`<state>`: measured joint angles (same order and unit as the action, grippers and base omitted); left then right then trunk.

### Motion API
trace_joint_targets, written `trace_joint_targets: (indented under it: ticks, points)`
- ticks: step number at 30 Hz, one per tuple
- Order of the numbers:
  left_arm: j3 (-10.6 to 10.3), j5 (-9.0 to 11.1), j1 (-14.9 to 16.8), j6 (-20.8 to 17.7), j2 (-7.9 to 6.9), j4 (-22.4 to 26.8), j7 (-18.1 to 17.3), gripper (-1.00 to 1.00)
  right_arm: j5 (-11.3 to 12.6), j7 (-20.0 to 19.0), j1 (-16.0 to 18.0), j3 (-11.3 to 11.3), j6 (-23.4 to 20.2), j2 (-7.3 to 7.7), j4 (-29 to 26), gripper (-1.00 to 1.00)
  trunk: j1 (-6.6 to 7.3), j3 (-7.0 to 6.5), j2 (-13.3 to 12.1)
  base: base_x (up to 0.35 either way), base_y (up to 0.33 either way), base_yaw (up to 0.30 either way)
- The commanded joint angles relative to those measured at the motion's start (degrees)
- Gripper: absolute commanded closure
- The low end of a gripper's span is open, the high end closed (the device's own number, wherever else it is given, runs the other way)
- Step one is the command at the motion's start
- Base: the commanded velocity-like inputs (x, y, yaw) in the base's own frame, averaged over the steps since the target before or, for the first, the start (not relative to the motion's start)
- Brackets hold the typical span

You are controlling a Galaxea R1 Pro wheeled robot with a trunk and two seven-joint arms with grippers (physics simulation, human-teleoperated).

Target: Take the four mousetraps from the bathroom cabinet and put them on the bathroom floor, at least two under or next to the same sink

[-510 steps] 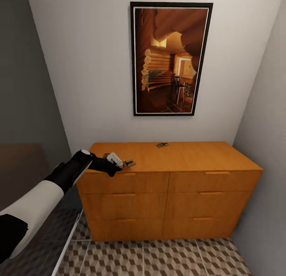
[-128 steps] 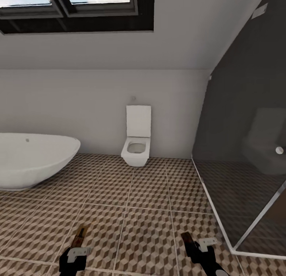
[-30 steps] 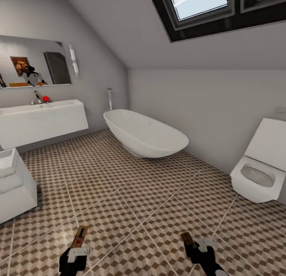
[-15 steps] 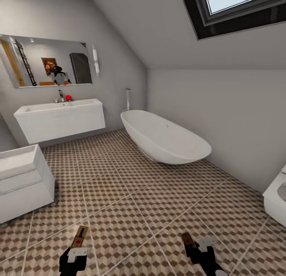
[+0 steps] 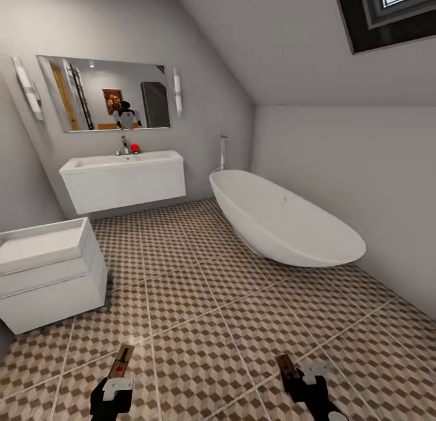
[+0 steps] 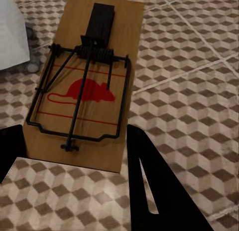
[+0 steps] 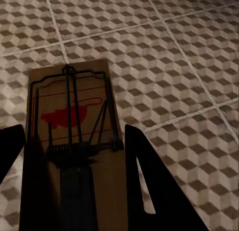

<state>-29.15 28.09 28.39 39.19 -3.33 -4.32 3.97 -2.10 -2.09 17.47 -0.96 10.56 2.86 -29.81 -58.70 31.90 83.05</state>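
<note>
Patterned floor point(image 5: 200, 300); red mouse-print mousetraps point(image 6: 84, 86)

The bathroom floor point(image 5: 200, 300) is laid in large square tiles printed with a brown, beige and white cube pattern, split by pale grout lines, and it runs from the near edge of the head view to the far walls. An oval white bathtub point(image 5: 284, 224) stands directly on it along the right-hand wall, and a low white cabinet unit point(image 5: 51, 275) stands on it at the left on small feet. The same tiling shows in both wrist views point(image 6: 189, 66) point(image 7: 164, 56), with no mousetrap lying on it there.
</note>
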Motion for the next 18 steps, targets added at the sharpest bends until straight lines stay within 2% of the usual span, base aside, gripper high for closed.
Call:
trace_joint_targets:
  ticks: [1, 7, 15, 18]
  points:
    - [-0.5, -0.3, 0.1, 0.2, 0.06, -0.2, 0.7, 1.00, -0.2, 0.0, 0.0, -0.1, 0.2, 0.04, 0.0, 1.00, -0.03, 0.05, 0.0, 0.290, 0.000, 0.274]
    - [-0.5, -0.3, 0.1, 0.2, 0.04, -0.2, 0.7, 1.00, -0.2, -0.1, 0.0, 0.0, 0.2, 0.12, 0.0, 1.00, -0.03, 0.05, 0.0, 0.290, 0.000, 0.252]
    - [-0.5, -0.3, 0.1, 0.2, 0.06, -0.2, 0.7, 1.00, -0.2, -0.1, 0.0, 0.0, 0.2, 0.14, 0.0, 1.00, -0.03, 0.05, 0.0, 0.290, 0.000, 0.026]
    - [-0.5, -0.3, 0.1, 0.2, 0.07, -0.2, 0.7, 1.00, -0.2, -0.1, 0.0, -0.1, 0.2, 0.07, 0.0, 1.00, -0.03, 0.05, 0.0, 0.290, 0.000, 0.160]
